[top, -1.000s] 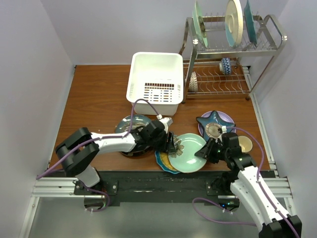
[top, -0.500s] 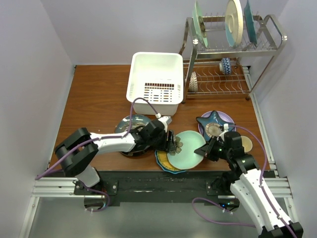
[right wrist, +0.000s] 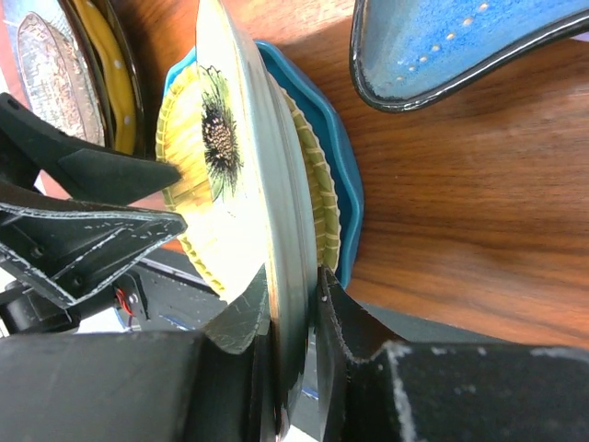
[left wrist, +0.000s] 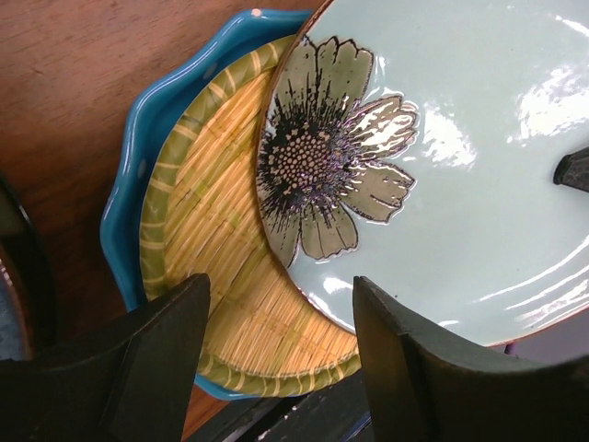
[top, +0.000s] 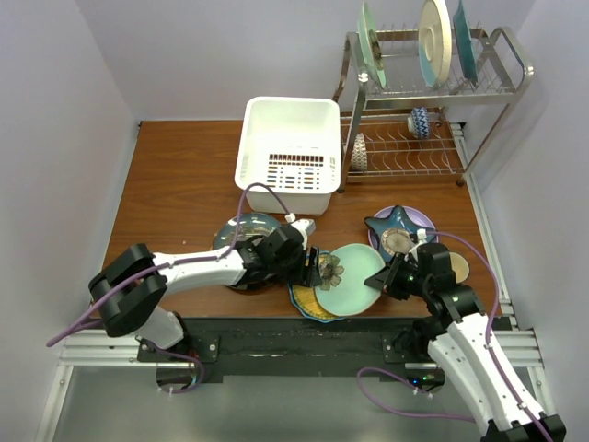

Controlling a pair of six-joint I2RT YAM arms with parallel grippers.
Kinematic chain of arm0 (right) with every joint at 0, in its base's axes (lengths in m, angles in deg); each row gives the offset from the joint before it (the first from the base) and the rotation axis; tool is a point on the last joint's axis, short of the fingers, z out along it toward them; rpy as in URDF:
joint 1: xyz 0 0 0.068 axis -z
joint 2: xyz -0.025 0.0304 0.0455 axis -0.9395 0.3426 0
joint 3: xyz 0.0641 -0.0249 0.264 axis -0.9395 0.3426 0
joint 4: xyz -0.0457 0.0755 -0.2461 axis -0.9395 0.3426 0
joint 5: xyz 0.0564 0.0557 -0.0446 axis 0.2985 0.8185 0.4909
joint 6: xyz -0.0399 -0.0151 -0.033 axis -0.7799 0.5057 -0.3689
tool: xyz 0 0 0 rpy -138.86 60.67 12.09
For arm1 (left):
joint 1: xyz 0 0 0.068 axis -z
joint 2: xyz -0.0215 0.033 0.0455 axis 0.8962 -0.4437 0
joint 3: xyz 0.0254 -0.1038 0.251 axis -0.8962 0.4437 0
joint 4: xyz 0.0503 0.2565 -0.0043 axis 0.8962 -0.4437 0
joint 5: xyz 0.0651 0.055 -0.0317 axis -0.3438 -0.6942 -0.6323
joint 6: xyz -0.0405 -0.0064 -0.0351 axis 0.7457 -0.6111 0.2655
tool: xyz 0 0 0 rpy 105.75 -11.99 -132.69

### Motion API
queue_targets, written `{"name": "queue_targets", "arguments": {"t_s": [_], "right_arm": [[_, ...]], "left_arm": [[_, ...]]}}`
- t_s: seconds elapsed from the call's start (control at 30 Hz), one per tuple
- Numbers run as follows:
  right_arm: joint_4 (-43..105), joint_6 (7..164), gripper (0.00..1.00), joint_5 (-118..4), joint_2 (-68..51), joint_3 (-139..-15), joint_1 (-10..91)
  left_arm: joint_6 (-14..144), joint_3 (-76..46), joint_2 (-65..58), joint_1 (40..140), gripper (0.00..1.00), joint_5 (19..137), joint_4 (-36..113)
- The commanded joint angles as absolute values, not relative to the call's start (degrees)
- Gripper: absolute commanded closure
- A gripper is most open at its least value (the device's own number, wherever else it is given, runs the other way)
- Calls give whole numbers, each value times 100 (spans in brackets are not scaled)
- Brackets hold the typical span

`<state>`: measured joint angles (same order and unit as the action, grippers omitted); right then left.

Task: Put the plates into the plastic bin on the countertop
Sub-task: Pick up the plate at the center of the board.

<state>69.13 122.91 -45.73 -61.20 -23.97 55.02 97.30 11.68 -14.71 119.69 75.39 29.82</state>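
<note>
3 large plates (top: 433,41) stand upright in the wire rack (top: 488,89) beside the bin (top: 290,129).

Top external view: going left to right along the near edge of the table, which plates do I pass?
Dark teal plate, yellow striped plate, mint flower plate, blue star-shaped plate.

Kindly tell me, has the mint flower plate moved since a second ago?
Yes: the mint flower plate has tilted, its right rim lifting off the fixed striped plate.
</note>
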Motion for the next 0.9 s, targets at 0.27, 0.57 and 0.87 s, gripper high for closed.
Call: {"name": "queue_targets", "arguments": {"t_s": [0.27, 0.57, 0.87], "right_arm": [[6794, 12191, 100, -4588, -6236, -2988, 5511], [6373, 12208, 100, -4342, -6640, -3260, 5502], [5301, 12296, 100, -3648, -6719, -3340, 5502]], "left_arm": [[9518, 1248, -512, 11991, 30, 7233, 2936], [9377, 1512, 323, 11991, 29, 6811, 2971], [9219, 1626, 1139, 11745, 28, 6626, 2804]]}}
